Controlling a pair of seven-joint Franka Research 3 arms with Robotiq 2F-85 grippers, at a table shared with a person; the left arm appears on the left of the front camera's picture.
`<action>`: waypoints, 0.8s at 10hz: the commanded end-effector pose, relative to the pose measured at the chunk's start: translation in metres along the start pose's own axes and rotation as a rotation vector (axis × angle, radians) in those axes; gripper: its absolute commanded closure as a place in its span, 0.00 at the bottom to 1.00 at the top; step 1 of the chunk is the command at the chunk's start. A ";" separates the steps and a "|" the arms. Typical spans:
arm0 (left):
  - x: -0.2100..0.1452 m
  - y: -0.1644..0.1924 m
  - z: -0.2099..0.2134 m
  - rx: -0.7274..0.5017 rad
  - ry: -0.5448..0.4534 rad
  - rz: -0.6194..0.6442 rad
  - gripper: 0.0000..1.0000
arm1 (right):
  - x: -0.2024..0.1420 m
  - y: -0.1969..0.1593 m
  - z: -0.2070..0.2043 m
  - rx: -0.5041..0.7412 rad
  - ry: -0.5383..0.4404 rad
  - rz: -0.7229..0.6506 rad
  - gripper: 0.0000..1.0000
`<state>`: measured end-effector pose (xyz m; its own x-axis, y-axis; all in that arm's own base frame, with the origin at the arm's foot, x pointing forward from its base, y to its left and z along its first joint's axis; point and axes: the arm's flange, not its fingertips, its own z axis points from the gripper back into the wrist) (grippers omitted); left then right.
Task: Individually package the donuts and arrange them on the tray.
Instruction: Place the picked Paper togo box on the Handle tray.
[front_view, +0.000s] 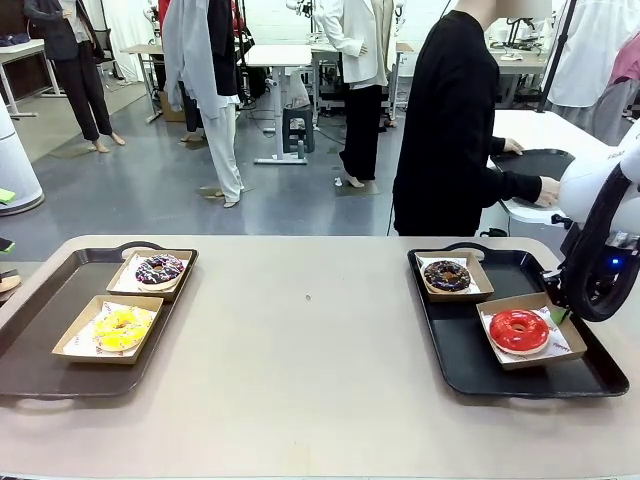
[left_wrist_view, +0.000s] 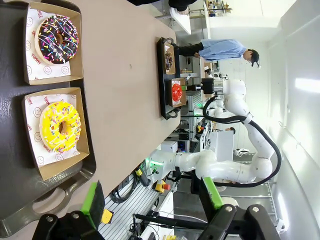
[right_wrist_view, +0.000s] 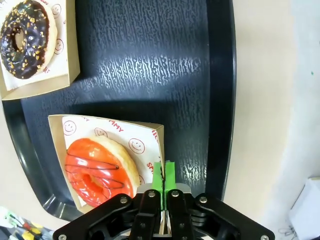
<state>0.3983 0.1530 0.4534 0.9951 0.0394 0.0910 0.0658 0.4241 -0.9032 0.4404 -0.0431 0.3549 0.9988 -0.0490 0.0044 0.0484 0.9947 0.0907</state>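
Beige table (front_view: 310, 370) holds two dark trays. Left tray (front_view: 40, 340): sprinkled chocolate donut (front_view: 159, 269), yellow donut (front_view: 121, 327), each boxed. Right tray (front_view: 470, 360): dark chocolate donut (front_view: 447, 275), red donut (front_view: 519, 329) in cardboard box (right_wrist_view: 150, 137). Right gripper (right_wrist_view: 163, 181) pinches that box's wall (pads together). Left gripper (left_wrist_view: 152, 197) spread wide, holding nothing, near left tray's handle end.

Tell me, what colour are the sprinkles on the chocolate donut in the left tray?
Multicoloured on the sprinkled donut, clearest in the left wrist view.
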 end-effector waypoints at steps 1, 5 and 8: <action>-0.002 -0.002 0.003 -0.010 0.000 -0.011 0.00 | 0.000 0.003 -0.008 0.048 -0.020 0.027 0.94; -0.002 -0.002 0.003 -0.010 0.000 -0.011 0.00 | -0.005 0.009 0.004 0.058 -0.034 0.047 0.00; -0.002 -0.002 0.003 -0.010 0.000 -0.011 0.00 | -0.009 0.012 0.015 0.075 -0.036 0.054 0.00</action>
<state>0.3983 0.1530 0.4534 0.9951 0.0394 0.0910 0.0658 0.4241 -0.9032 0.4396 -0.0339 0.3710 0.9989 -0.0215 0.0418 0.0163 0.9926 0.1201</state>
